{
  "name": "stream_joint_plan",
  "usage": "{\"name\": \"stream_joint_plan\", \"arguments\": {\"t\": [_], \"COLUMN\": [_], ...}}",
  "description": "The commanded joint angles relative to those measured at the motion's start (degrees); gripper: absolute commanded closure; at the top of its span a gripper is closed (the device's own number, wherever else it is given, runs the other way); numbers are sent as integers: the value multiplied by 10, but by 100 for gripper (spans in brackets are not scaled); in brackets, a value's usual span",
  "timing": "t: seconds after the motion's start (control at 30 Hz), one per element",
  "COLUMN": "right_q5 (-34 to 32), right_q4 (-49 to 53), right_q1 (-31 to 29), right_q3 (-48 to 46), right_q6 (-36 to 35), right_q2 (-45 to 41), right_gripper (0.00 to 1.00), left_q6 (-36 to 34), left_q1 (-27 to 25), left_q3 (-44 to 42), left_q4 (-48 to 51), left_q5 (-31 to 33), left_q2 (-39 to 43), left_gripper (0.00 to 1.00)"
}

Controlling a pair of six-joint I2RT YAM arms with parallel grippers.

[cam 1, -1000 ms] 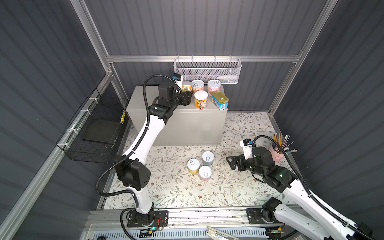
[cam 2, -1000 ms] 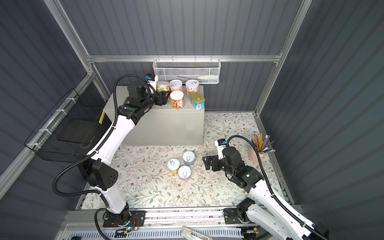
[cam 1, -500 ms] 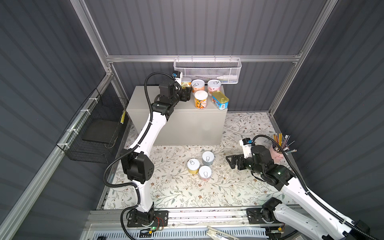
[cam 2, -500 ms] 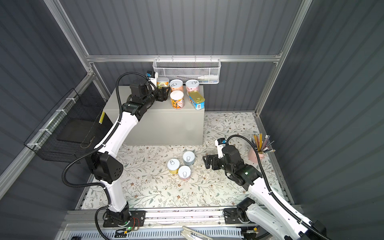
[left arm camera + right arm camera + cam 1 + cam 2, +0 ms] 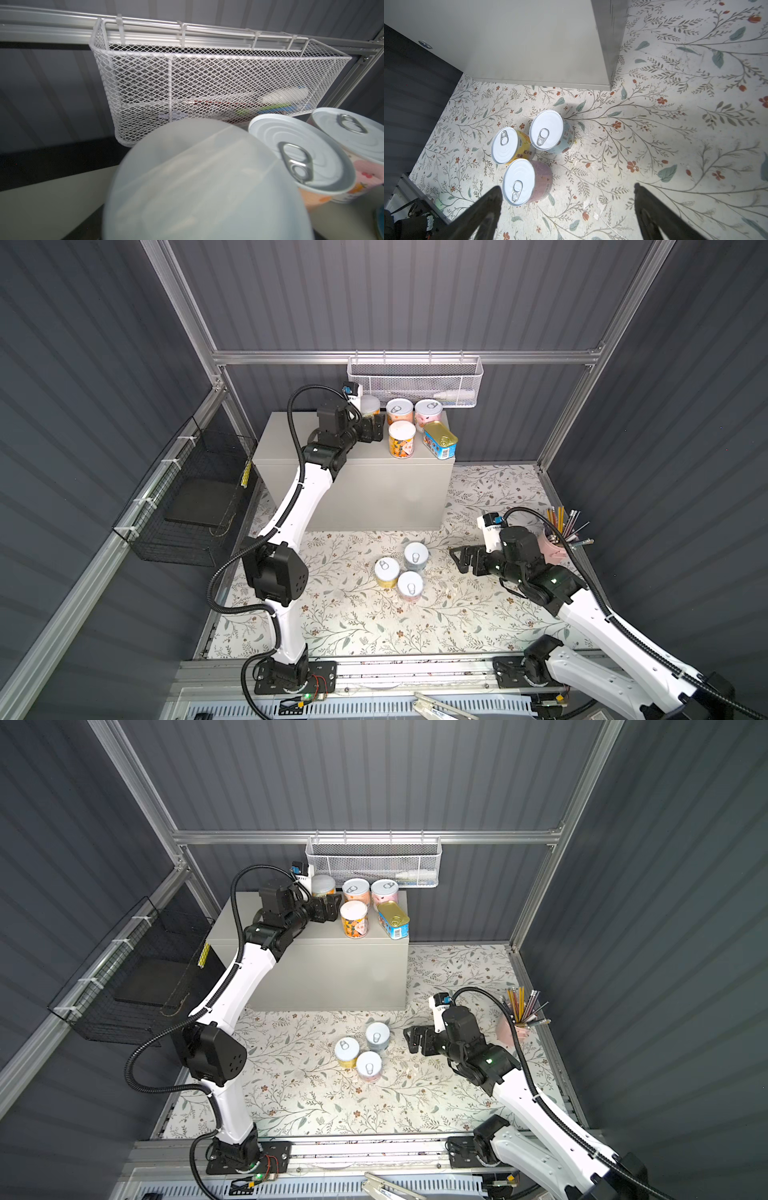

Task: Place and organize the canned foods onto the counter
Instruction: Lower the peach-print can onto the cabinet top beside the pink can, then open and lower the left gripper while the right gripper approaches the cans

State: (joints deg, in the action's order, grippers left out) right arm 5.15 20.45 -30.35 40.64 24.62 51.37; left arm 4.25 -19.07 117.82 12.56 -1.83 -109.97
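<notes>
Seven round cans [image 5: 402, 439] in all, four on the worktop [image 5: 284, 439], three below; one rectangular tin [image 5: 440, 440]; one white mesh basket [image 5: 411, 383]; one black wire basket [image 5: 174, 549]; one pencil cup [image 5: 549, 548].

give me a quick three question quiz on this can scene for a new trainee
1. How many cans stand on the floral mat?
2. True or false: the right gripper is shut on a can.
3. What colour is the top of the rectangular tin on the counter? A) gold B) red C) black

Key: 1. three; 2. false, it is open with nothing in it; 3. A
</notes>
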Motion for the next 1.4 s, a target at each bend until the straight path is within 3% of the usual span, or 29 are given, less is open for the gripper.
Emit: {"name": "stream_joint_plan", "arguments": {"t": [0.0, 0.57, 0.77, 1.13, 1.37], "right_q5": [16, -3, -6, -5, 49], "right_q4": [-10, 37, 52, 94, 25], "right_q1": [2, 4, 5, 6, 6], "right_q3": [15, -8, -12, -32, -83], "right_q6": [10, 27, 31, 29, 101], "right_q2": [3, -36, -51, -58, -52], "right_gripper": [1, 1, 1, 1, 1], "left_q6": [-2, 16, -3, -12, 22], "left_q1": [3, 3, 3, 3, 3], "left_q3": [-20, -134, -170, -345, -462], "left_q4": [1, 23, 83, 133, 169], "left_q5": [16, 14, 23, 41, 44], "left_q2": [52, 178, 230, 387, 480], "left_gripper": [0, 0, 0, 0, 0]}}
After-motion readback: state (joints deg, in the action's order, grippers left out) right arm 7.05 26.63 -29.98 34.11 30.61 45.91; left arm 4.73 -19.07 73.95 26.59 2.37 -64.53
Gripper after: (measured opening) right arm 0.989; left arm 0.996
